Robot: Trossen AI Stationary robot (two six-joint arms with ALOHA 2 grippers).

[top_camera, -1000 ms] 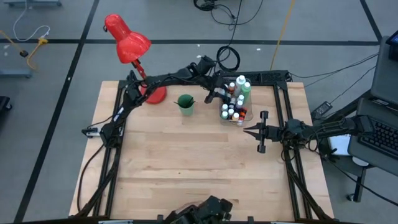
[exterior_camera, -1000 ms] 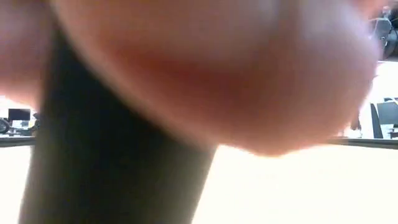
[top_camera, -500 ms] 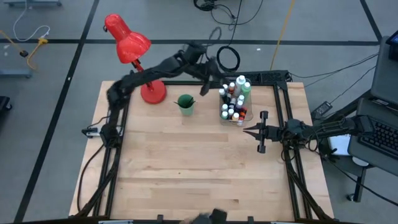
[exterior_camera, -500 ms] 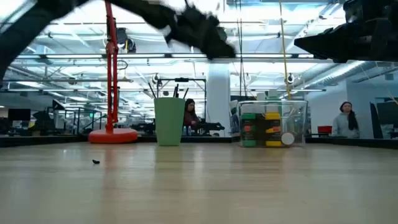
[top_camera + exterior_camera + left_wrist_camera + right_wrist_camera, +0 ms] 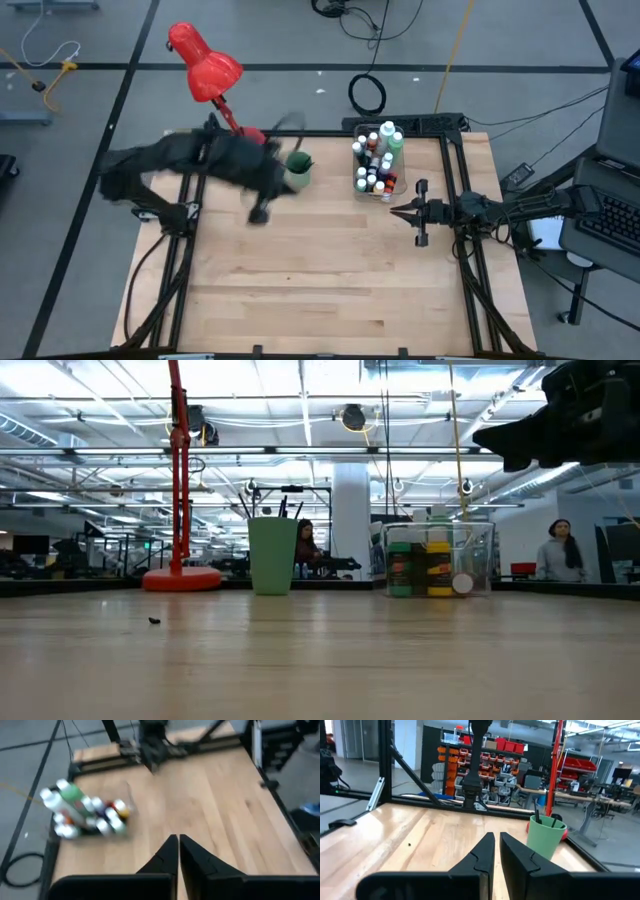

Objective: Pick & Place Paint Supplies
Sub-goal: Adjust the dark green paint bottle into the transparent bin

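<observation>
**Left gripper closed and empty; supplies in bin and cup**

The left gripper (image 5: 178, 851) has its fingers pressed together with nothing between them. In the high view the left arm is a blurred dark shape (image 5: 215, 165) over the table's far left part, its tip just beside the green cup (image 5: 297, 167).

The right gripper (image 5: 398, 211) is likewise clenched on nothing and waits at the right edge of the wooden table (image 5: 320, 270), with the bin just beyond its tip.

Items, largest first:

1. Red desk lamp (image 5: 205, 65): behind the left arm, at the table's far left corner.
2. Clear plastic bin (image 5: 376, 165): well apart from the left gripper, to its right. It holds the paint bottles (image 5: 372, 170), including a taller green bottle (image 5: 394, 145).
3. Green cup: dark brush handles (image 5: 537, 815) stand upright in it.
4. A small dark speck (image 5: 153, 621) on the bare boards; what it is cannot be told.

Progress, as a judgement: no bottle or brush lies loose on the table. The work does not appear complete; more handling of the bottles seems left.
</observation>
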